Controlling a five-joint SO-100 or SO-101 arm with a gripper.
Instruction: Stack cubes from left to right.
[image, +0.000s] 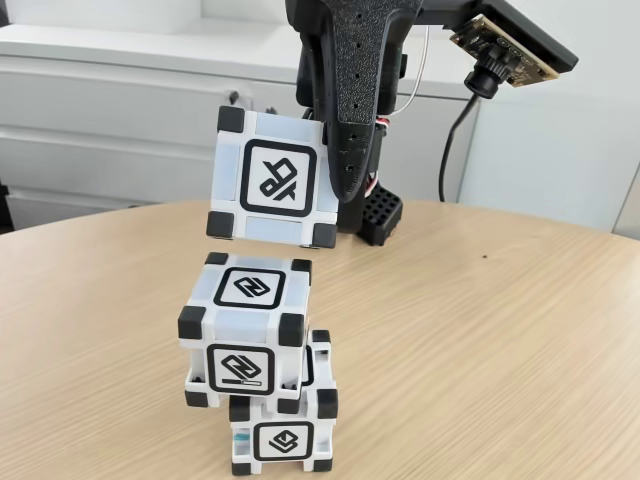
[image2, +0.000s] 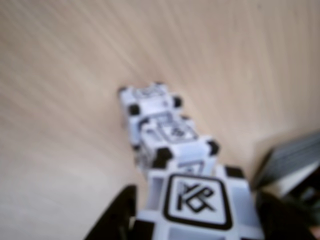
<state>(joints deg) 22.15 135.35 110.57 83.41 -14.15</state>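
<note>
White plastic cube with black corner blocks and a black-framed glyph, the held cube (image: 268, 178), hangs in the air in my fixed view, a bit tilted, with a clear gap under it. I see the black gripper (image: 345, 165) closed on it; one finger (image: 350, 120) lies against its right face, and in the wrist view dark fingers (image2: 116, 217) sit at both sides of the cube (image2: 197, 205). Below it is the middle cube (image: 245, 325), same kind, resting approx. on top of the bottom cube (image: 285, 425), shifted to the left and turned a bit, so the stack is not straight. The bottom cube stands on the light wood table (image: 480, 320). In the wrist view, which is blurry, the 2 stacked cubes (image2: 160, 125) are just beyond the held one. A small camera board (image: 495, 55) sits on the arm at upper right of the fixed view.
</note>
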